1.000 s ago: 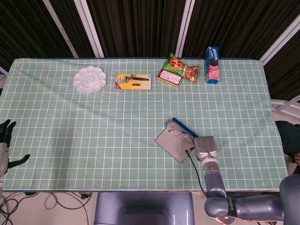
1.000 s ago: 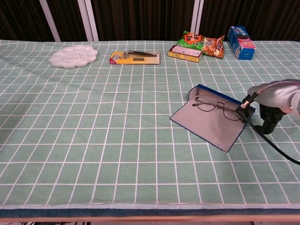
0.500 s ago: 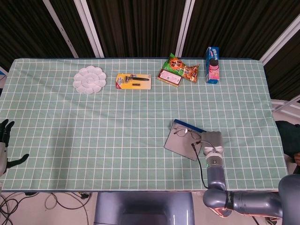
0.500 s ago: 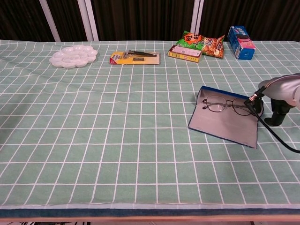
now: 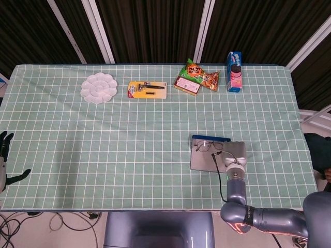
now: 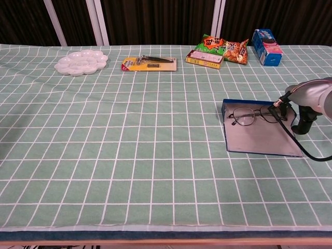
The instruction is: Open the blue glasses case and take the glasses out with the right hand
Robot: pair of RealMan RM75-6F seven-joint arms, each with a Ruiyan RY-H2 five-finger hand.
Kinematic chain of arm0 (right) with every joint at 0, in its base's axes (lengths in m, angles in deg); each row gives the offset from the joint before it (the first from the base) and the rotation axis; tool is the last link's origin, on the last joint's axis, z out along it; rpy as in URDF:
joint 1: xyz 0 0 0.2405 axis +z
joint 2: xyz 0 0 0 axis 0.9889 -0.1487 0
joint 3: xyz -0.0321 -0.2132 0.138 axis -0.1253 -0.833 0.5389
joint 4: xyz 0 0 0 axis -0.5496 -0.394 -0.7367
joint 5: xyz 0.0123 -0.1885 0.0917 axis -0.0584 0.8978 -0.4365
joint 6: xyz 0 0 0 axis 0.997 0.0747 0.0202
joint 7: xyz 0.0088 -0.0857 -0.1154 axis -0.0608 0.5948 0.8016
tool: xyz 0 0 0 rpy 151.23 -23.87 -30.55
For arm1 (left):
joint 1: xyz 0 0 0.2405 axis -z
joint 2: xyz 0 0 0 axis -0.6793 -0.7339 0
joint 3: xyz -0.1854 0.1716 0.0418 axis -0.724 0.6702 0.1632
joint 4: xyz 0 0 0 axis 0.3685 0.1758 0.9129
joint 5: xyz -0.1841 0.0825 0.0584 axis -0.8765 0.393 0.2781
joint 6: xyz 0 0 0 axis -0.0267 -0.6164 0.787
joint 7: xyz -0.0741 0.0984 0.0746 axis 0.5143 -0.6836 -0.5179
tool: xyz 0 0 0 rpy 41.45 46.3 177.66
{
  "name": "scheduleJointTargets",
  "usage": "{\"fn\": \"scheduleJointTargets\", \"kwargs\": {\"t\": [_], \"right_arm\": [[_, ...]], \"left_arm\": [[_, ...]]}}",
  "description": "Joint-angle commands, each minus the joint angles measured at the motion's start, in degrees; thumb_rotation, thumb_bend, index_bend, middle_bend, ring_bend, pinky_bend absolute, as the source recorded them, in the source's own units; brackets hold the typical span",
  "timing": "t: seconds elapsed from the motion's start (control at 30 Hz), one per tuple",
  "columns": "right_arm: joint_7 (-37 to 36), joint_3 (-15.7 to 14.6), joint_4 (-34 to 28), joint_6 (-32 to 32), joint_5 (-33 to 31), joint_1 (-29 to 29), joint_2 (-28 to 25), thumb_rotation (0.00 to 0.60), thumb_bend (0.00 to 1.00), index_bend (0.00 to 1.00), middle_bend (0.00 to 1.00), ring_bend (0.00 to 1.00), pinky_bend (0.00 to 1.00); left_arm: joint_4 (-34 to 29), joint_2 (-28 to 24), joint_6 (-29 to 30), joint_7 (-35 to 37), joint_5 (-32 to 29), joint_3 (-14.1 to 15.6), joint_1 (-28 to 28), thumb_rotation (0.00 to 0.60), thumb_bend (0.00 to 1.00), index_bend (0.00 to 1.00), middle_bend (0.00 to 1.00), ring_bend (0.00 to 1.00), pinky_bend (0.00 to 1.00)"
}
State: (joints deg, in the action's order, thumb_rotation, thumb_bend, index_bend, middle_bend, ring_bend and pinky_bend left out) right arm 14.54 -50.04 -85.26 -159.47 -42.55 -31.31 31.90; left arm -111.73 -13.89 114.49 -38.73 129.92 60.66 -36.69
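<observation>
The blue glasses case (image 5: 207, 161) (image 6: 259, 141) lies open and flat on the green checked cloth at the front right, grey lining up. Thin-framed glasses (image 5: 206, 146) (image 6: 253, 115) rest across its far part, next to the blue rim. My right hand (image 5: 235, 153) (image 6: 306, 104) sits at the case's right edge, where the glasses' temple ends. Its fingers show under the wrist, but I cannot tell what they grip. My left hand (image 5: 5, 155) hangs off the table's left edge, fingers apart, holding nothing.
Along the far side stand a white palette (image 5: 99, 88), a yellow carded tool (image 5: 147, 89), snack packs (image 5: 199, 76) and a blue carton (image 5: 234, 65). A black cable (image 6: 306, 153) trails from my right wrist past the case's right corner.
The case with the glasses on it has swung and slid to the right, following my right hand, and now lies square to the table edge. The left hand has barely moved.
</observation>
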Motion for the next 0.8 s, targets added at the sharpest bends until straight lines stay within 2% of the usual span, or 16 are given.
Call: {"fn": "scheduleJointTargets", "kwargs": {"t": [0.03, 0.13, 0.33, 0.5, 0.67, 0.8], "right_arm": [[0.28, 0.48, 0.62, 0.25, -0.39, 0.09, 0.26, 0.6, 0.51, 0.18, 0.92, 0.96, 0.9], [0.66, 0.83, 1.14, 0.32, -0.52, 0.2, 0.41, 0.6, 0.51, 0.14, 0.92, 0.96, 0.9], [1.19, 1.47, 0.93, 0.18, -0.49, 0.35, 0.34, 0.6, 0.51, 0.13, 0.92, 0.96, 0.9], [-0.03, 2.49, -3.69, -1.55, 0.44, -0.34, -1.16, 0.6, 0.51, 0.13, 0.92, 0.96, 0.9], [-2.92, 3.13, -7.65, -2.53, 4.6, -1.17, -3.01, 0.6, 0.41, 0.15, 0.93, 0.97, 0.9], [-5.05, 3.58, -8.31, -1.96, 8.04, -1.41, -4.13, 0.6, 0.32, 0.21, 0.95, 0.98, 0.91]], "left_arm": [[-0.07, -0.02, -0.01, 0.07, -0.18, -0.06, -0.05, 0.6, 0.02, 0.0, 0.0, 0.0, 0.0], [-0.09, -0.05, 0.04, 0.03, -0.22, -0.09, -0.07, 0.6, 0.02, 0.0, 0.0, 0.0, 0.0], [-0.11, -0.03, 0.04, -0.04, -0.22, -0.09, -0.08, 0.6, 0.02, 0.0, 0.0, 0.0, 0.0], [-0.1, -0.04, 0.12, -0.01, -0.25, -0.11, -0.14, 0.6, 0.02, 0.0, 0.0, 0.0, 0.0], [0.29, 0.07, 0.46, -0.6, 0.09, -0.05, -0.15, 0.6, 0.02, 0.0, 0.0, 0.0, 0.0], [0.94, 0.54, 1.24, -1.4, 0.9, 0.06, -0.16, 0.6, 0.02, 0.0, 0.0, 0.0, 0.0]]}}
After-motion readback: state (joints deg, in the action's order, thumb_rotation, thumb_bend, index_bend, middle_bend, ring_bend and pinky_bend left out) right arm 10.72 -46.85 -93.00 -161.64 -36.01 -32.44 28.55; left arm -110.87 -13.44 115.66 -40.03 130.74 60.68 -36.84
